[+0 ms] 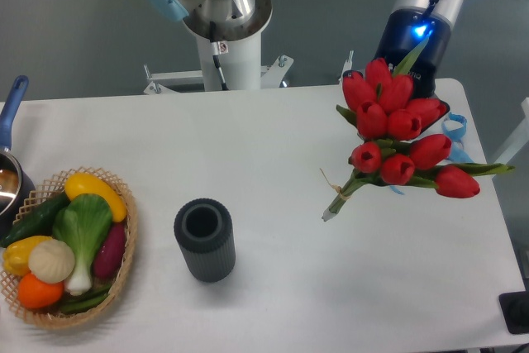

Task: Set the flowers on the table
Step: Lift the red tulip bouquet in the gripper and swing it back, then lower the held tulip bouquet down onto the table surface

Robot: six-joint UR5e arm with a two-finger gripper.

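The flowers point(397, 134) are a bunch of red tulips with green leaves. They hang tilted at the right side of the white table point(273, 146). Their thin green stems point(340, 196) point down and left, and the stem tips are high above the tabletop. My gripper point(411, 93) comes down from the top right with a blue light on its body. It is right behind the top blooms, and its fingers are hidden by the tulips. The bunch appears held up by it. A blue ribbon point(455, 128) lies on the table just right of the blooms.
A dark grey ribbed cylinder vase point(204, 239) stands upright at the middle front. A woven basket point(124, 262) of vegetables sits at the front left. A pot with a blue handle point(12, 105) is at the left edge. The robot's white base point(231, 55) stands behind the table.
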